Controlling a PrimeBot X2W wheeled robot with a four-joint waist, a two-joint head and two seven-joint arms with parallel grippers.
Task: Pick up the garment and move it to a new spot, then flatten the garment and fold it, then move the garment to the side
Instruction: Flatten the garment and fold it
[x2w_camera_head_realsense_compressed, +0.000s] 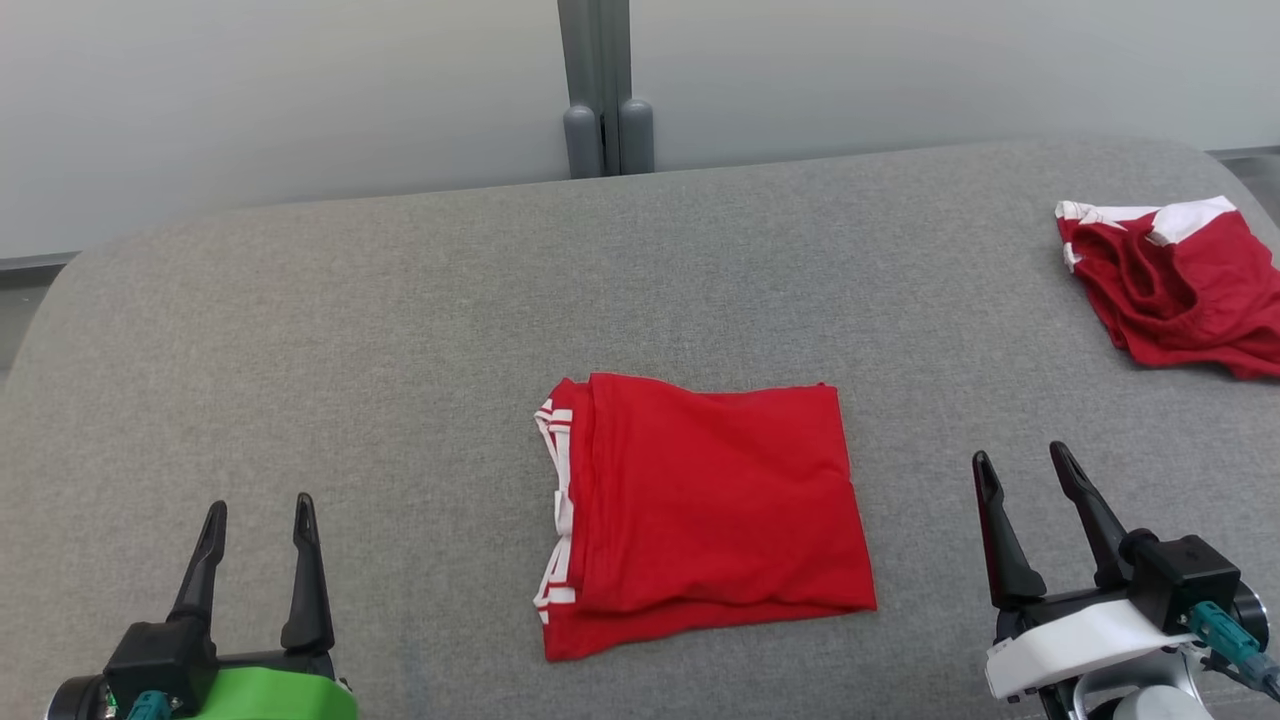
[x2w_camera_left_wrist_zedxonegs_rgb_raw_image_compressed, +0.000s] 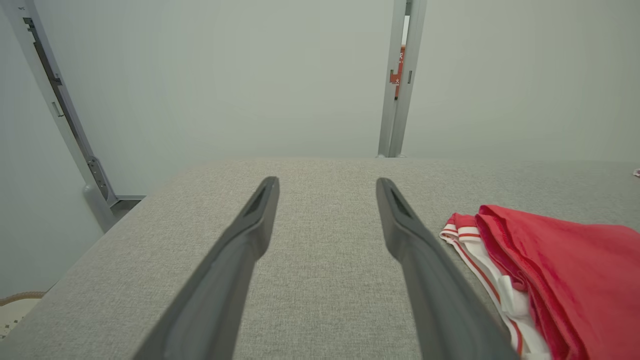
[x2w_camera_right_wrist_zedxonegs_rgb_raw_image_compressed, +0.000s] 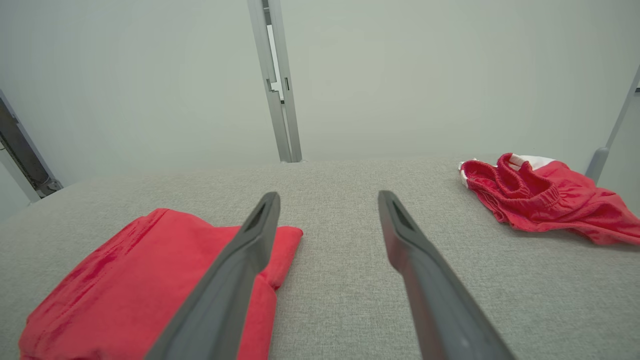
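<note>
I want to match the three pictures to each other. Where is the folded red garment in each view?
Head view: the folded red garment lies at the centre, in the lower half.
Left wrist view: it is in the lower right corner.
Right wrist view: it is at the lower left.
Shared landmark: the grey post behind the far edge of the table.

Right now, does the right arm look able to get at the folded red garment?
Probably yes: the open right tool hovers just beside the folded red garment, with bare grey fabric surface between them and nothing in the way.
</note>
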